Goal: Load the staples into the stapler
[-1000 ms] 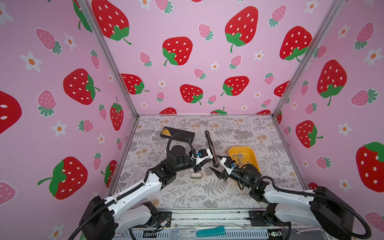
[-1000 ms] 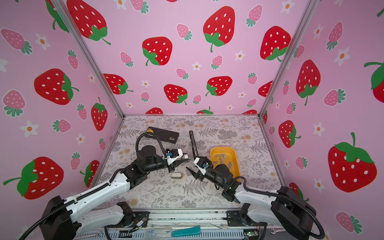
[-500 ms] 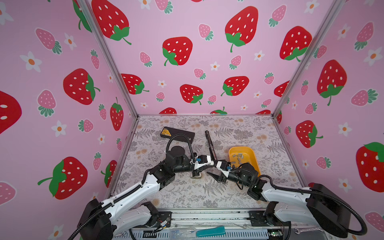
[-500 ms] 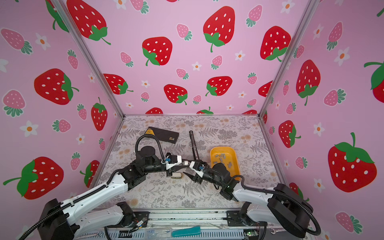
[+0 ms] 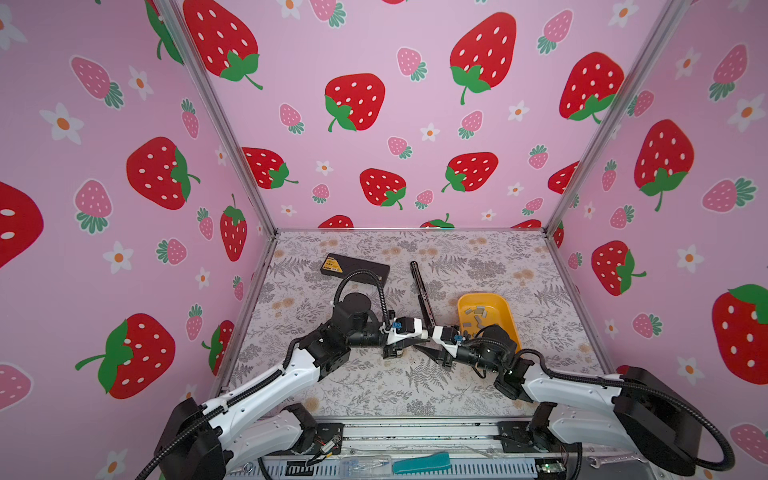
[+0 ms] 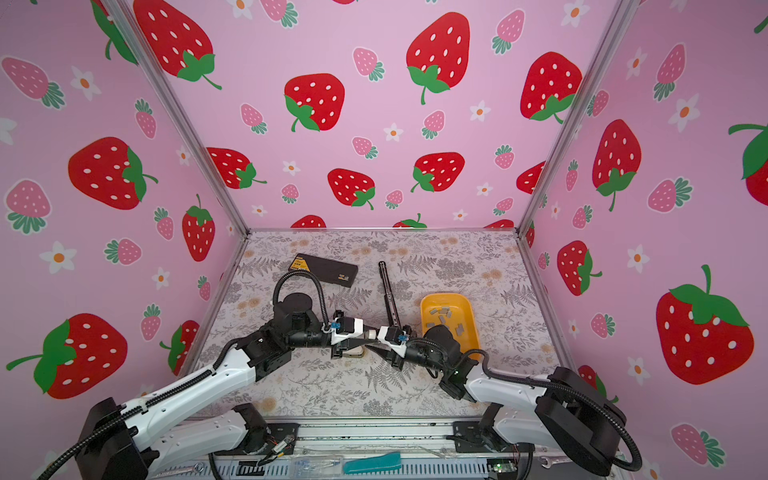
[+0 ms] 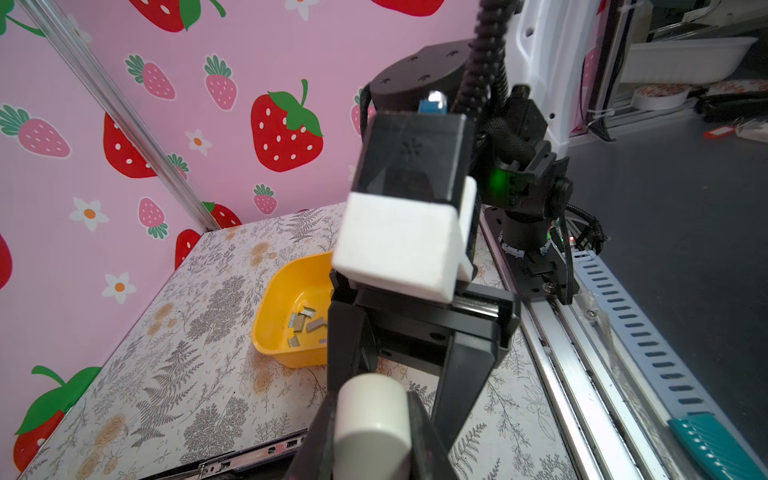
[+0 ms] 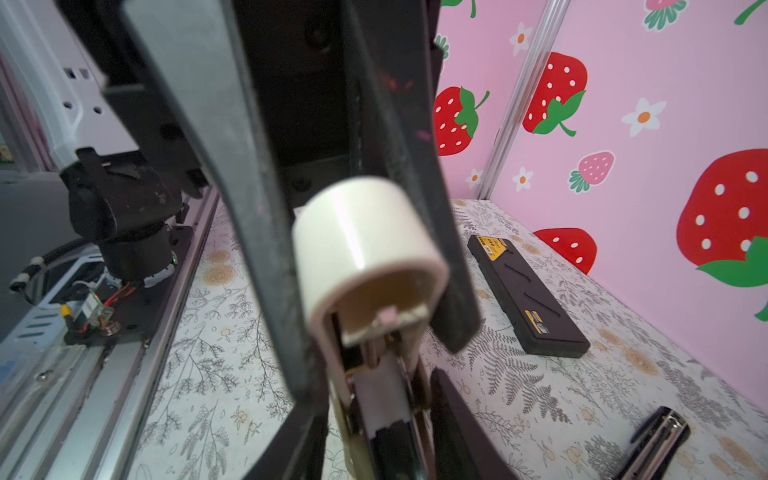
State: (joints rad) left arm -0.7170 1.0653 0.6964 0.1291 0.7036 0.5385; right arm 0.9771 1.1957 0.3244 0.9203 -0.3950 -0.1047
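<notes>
My left gripper (image 5: 417,334) is shut on the rounded end of a small cream stapler (image 8: 365,249), held above the table's middle in both top views. My right gripper (image 8: 374,390) faces it from the right. Its jaws stand close on either side of the stapler's open body, still narrowly apart from it. In the left wrist view the stapler's end (image 7: 372,419) sits between my left fingers. The staples (image 5: 478,316) lie loose in a yellow tray (image 5: 505,307) just behind the right arm; they also show as staples (image 7: 305,322).
A long black metal rail (image 5: 422,291) lies on the table behind the grippers. A flat black case (image 5: 357,270) rests at the back left. A small cream object (image 6: 355,353) lies under the left gripper. Pink walls close three sides.
The right gripper has moved left up to the stapler and narrowed its jaws around it. The left gripper has brought the stapler slightly toward the front.
</notes>
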